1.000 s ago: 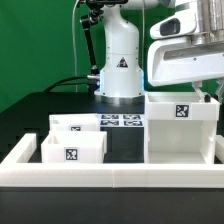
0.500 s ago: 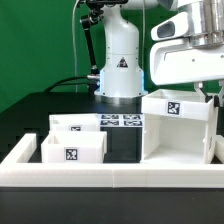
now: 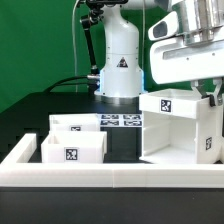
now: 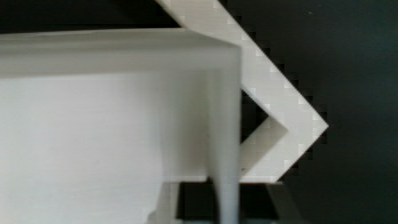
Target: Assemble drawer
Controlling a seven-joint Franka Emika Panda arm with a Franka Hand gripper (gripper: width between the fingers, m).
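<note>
The drawer's tall hollow shell [image 3: 178,128] stands on the exterior view's right, turned at an angle, with one tag on its upper face and another on its side. My gripper [image 3: 209,93] is at the shell's top right edge. In the wrist view my gripper [image 4: 228,203] is shut on the shell's thin wall [image 4: 230,130], with dark pads on both sides of it. The two shallow trays sit on the exterior view's left, one in front [image 3: 72,150] and one behind it [image 3: 75,125], both upright and apart from the shell.
The long low white border rail [image 3: 110,178] runs along the front and up the left side. The marker board [image 3: 122,121] lies flat behind the trays. The arm's white base [image 3: 120,60] stands at the back on the black table.
The shell has turned in my grip: its upper tag has shifted to the exterior view's left and a tagged side face has come into view. The trays have not moved.
</note>
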